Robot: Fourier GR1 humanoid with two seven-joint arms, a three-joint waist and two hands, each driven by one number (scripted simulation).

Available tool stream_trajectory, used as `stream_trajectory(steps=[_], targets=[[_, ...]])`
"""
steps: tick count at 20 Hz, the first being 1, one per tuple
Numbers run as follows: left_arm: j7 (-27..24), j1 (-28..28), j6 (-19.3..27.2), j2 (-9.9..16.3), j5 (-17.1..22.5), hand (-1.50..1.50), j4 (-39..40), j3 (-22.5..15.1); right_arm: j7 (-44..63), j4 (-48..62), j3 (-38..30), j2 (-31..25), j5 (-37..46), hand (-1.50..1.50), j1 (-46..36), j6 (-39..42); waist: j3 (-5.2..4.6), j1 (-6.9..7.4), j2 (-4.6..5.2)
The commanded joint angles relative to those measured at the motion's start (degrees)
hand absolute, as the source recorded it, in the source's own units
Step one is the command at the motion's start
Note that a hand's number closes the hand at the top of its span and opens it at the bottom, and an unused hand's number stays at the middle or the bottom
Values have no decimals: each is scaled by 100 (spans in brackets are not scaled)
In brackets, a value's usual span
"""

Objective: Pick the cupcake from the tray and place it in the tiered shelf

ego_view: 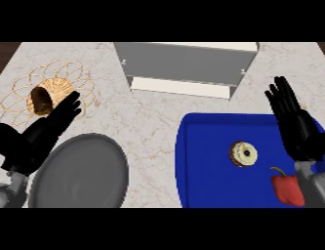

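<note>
The cupcake (243,154) lies on the blue tray (208,166) beside a red pepper (289,188). Both hands, left (31,139) and right (294,122), hold nothing, fingers straight. The tiered shelf (186,68) stands behind.

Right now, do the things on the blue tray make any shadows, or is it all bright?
In the head view, light is even with no glare; the cupcake and red pepper cast almost no shadow on the blue tray, while the tiered shelf looks darker grey on its upper level.
</note>
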Motion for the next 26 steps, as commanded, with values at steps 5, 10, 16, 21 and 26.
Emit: stream_trajectory(steps=[5, 10, 16, 21, 26], targets=[[-375, -176, 1063, -215, -416, 0, -88, 678, 129, -421, 1146, -273, -65, 150, -902, 2307, -44, 354, 115], [-668, 76, 1450, -603, -581, 0, 63, 725, 416, 529, 598, -96, -1061, -150, -1384, 3199, -47, 71, 147], [-640, 243, 1769, -847, -814, 0, -114, 627, 111, 810, 238, -1120, -1308, -150, -1855, 5354, -45, -29, 109], [-569, 129, 1841, -870, -854, 0, -142, 669, 3, 290, 441, -2052, -220, -150, -2307, 6237, -49, -73, 86], [-687, 255, 1810, -901, -847, 0, -29, 750, 53, -759, 475, -2475, 1041, -150, -2645, 6089, -54, -170, 58]])
